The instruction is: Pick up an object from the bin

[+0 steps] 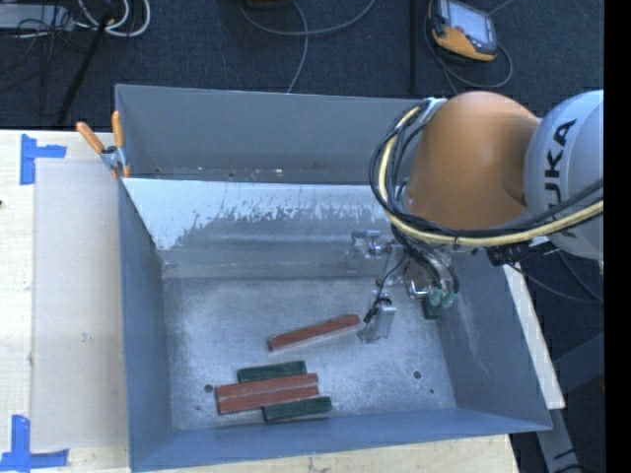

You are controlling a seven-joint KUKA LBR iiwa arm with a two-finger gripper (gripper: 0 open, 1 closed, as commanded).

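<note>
The long reddish-brown flat bar (314,333) lay alone near the middle of the floor of the grey metal bin (246,146), slanted, its right end nearer the far wall. The robot arm (473,161), with its rounded orange cover and looped cables, reached in over the bin's right side. Near the front wall, left of centre, four more flat bars lay side by side and touching: a dark green bar (271,371) farthest back, two reddish-brown bars (266,392) in the middle, and another dark green bar (296,409) nearest the front. The jaws hung low just beside the slanted bar's right end; whether they touched it, or stood open or closed, could not be told.
</note>
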